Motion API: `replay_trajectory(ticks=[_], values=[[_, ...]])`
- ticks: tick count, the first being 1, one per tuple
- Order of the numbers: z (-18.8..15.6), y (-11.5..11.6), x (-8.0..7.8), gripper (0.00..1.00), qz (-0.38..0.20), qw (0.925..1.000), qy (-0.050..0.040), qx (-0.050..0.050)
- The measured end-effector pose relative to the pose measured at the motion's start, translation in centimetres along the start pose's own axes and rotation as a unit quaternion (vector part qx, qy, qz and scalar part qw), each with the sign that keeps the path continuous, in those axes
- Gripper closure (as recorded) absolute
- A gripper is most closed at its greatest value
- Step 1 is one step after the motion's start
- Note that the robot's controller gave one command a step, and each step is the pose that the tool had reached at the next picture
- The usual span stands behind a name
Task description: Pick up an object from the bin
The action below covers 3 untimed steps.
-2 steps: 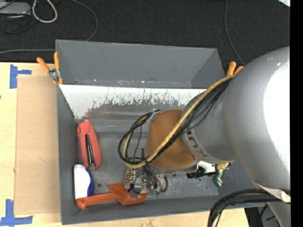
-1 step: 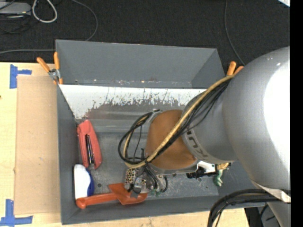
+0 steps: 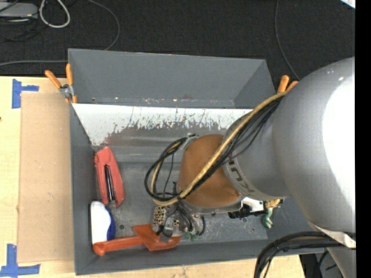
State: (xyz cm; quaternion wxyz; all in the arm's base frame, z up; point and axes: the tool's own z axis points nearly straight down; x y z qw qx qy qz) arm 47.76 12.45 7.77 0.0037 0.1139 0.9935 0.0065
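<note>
Bin floor (image 3: 136, 155) lies open rearward; fingers (image 3: 168, 229), spread impossible to tell, hang over the orange scoop (image 3: 124, 244) by the front wall.

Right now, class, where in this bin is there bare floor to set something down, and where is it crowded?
Bare floor lies between the red case and the arm's cables, and along the back wall. The front-left corner is crowded: white bottle, orange scraper.
</note>
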Motion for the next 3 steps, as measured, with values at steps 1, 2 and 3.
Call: replay_trajectory(ticks=[1,2,3], values=[[0.00,0.00,0.00,1.00,0.000,1.0000,0.0000,0.000],[0.00,0.00,0.00,1.00,0.001,1.0000,0.0000,0.000],[0.00,0.00,0.00,1.00,0.001,1.0000,0.0000,0.000]])
